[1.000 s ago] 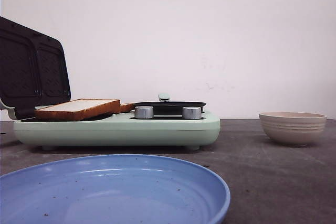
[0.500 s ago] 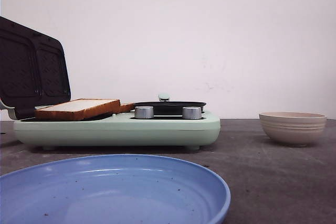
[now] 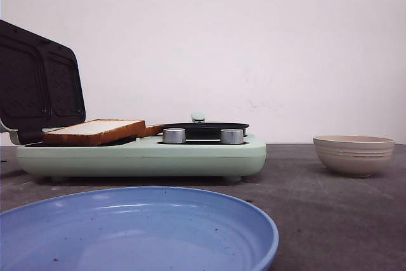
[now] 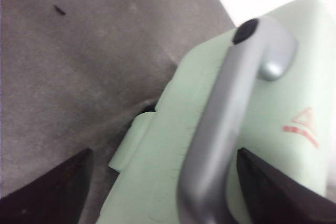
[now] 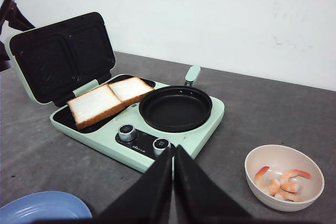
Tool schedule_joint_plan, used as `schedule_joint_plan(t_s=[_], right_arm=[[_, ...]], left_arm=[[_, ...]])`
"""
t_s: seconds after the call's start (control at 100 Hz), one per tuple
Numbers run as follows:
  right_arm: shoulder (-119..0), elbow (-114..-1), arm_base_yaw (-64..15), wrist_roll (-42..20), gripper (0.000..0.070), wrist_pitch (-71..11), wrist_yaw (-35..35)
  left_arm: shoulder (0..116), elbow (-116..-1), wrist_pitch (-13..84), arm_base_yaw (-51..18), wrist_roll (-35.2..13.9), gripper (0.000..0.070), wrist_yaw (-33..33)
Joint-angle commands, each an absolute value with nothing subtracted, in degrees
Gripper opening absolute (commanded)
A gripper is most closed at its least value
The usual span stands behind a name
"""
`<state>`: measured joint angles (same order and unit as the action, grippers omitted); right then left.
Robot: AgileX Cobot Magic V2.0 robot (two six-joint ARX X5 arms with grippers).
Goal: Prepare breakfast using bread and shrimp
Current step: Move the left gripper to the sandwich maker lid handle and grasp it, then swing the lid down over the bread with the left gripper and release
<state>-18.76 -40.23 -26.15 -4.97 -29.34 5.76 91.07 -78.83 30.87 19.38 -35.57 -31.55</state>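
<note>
Two slices of bread (image 5: 97, 103) lie side by side on the lower plate of the mint-green sandwich maker (image 5: 173, 145); the front view shows them edge-on (image 3: 95, 131). Several pink shrimp (image 5: 281, 182) lie in the beige bowl (image 5: 283, 156), and from the front the bowl (image 3: 353, 157) hides them. My left gripper (image 4: 163, 182) is open behind the raised lid, and the lid's grey handle (image 4: 226, 124) stands between its dark fingers (image 4: 58, 182). My right gripper (image 5: 174, 150) is shut and empty, held above the table in front of the knobs.
A black frying pan (image 5: 176, 108) sits on the maker's right half, behind two silver knobs (image 5: 127, 131). The lid (image 3: 38, 87) stands upright at the left. A blue plate (image 3: 139, 233) lies at the table's near edge, and the wall is close behind.
</note>
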Motion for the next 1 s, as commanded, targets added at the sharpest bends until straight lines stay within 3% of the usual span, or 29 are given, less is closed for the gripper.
schedule_joint_plan(t_s=[0.0, 0.05, 0.27, 0.42, 0.61, 0.99], right_arm=[[-18.98, -40.45, -26.33, -5.63, 0.0, -29.12, 5.45], [-18.98, -40.45, -26.33, -5.67, 0.0, -29.34, 5.48], [-18.98, -40.45, -26.33, -6.02, 0.0, -30.26, 3.81], [-18.98, -40.45, -26.33, -6.04, 0.0, -30.2, 3.81], [-18.98, -40.45, -26.33, -6.17, 0.0, -30.3, 3.84], [-18.98, -40.45, -26.33, -7.77, 0.0, -30.55, 4.03]], left_arm=[[91.81, -80.31, 29.8, 19.44, -35.59, 0.046, -31.86], [91.85, -80.31, 29.23, 19.44, -35.59, 0.0447, -31.86], [91.88, -80.31, 29.02, 18.96, -35.59, 0.0258, -31.88], [91.88, -80.31, 29.02, 18.35, -35.55, 0.0207, -31.92], [91.88, -80.31, 29.06, 17.19, -34.68, 0.0012, -31.97], [91.88, -80.31, 28.49, 13.04, -34.46, 0.0011, -31.9]])
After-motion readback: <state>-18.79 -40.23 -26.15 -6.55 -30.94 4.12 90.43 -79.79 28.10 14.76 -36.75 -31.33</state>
